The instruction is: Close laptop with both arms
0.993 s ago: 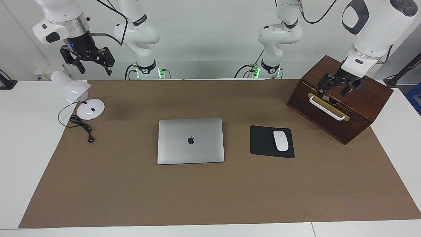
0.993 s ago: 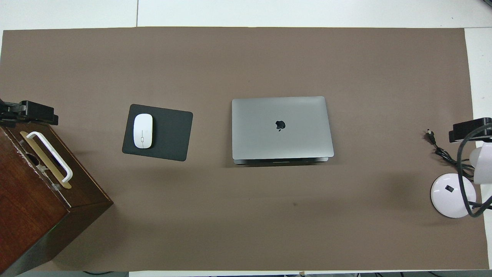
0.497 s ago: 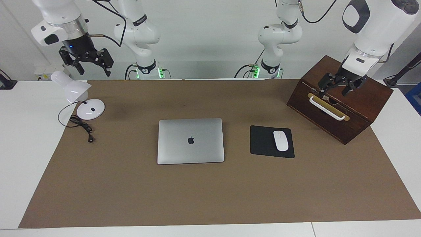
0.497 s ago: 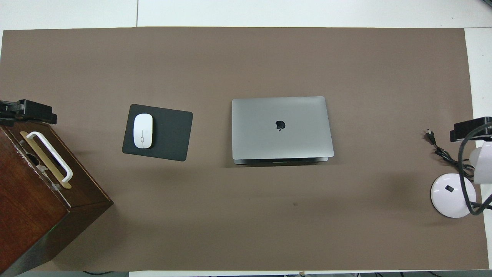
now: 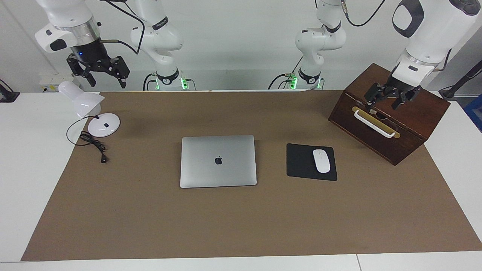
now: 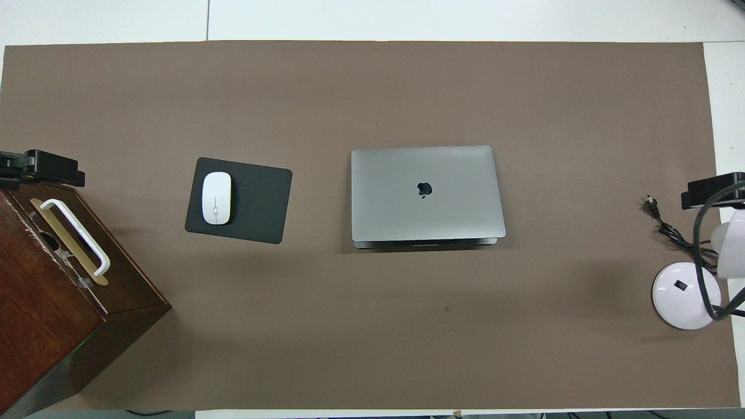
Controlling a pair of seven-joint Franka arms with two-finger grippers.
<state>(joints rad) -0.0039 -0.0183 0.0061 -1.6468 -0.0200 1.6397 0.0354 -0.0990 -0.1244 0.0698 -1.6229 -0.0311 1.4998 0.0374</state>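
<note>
From the facing view, we see the right gripper (image 5: 98, 71) up in the air over the table's edge by the white desk lamp (image 5: 88, 109), its fingers spread and holding nothing. The left gripper (image 5: 391, 99) hangs over the wooden box (image 5: 410, 124), just above its white handle (image 5: 374, 123), fingers parted and empty too. The laptop (image 5: 218, 161) lies shut and flat in the middle of the brown mat (image 5: 241, 226), well apart from both grippers, between the lamp and the black mouse pad (image 5: 301, 162) with its white mouse (image 5: 321, 160).

From overhead, we catch only the grippers' tips: left gripper (image 6: 41, 167) at the mat's edge by the box (image 6: 41, 314), right gripper (image 6: 713, 191) at the other end above the lamp (image 6: 684, 294). The laptop (image 6: 426, 194) sits mid-mat, lid down, logo up.
</note>
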